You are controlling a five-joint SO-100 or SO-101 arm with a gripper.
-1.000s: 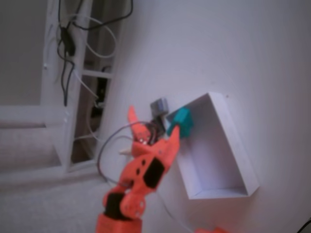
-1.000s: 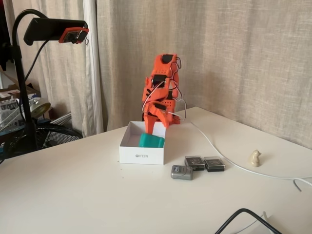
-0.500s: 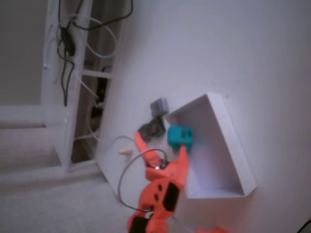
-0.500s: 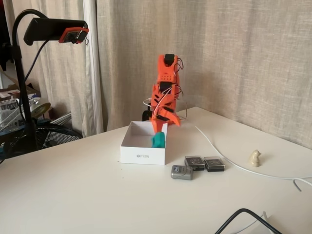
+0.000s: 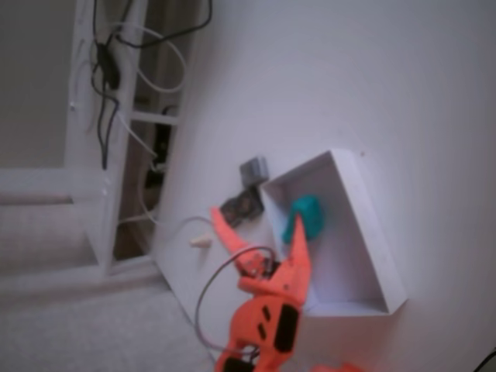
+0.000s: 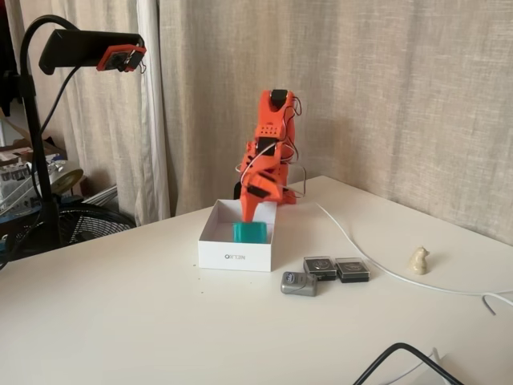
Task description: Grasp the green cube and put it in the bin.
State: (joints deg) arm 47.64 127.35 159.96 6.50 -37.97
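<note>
The green cube [image 5: 306, 215] [image 6: 251, 233] lies inside the bin [image 5: 377, 242] [image 6: 232, 257], close to the wall nearest the small blocks. In both fixed views my orange gripper [image 5: 256, 218] [image 6: 258, 205] is open with its fingers spread wide. It hangs above the bin's arm-side end, and nothing is held between the fingers. One fingertip [image 5: 297, 230] overlaps the cube's edge in a fixed view, while the side-on fixed view shows the gripper above the cube.
A small grey block [image 6: 300, 283] [image 5: 253, 168] and two dark square pieces [image 6: 321, 266] [image 6: 353, 269] sit just beside the bin. A white cable [image 6: 361, 253], a small beige figure [image 6: 418, 259] and a black cable [image 6: 401, 353] lie on the table. A camera stand [image 6: 36, 136] rises at the left.
The cube has gone from right at the bin's wall to lying farther inside the bin. The open gripper has drawn back toward the arm's base.
</note>
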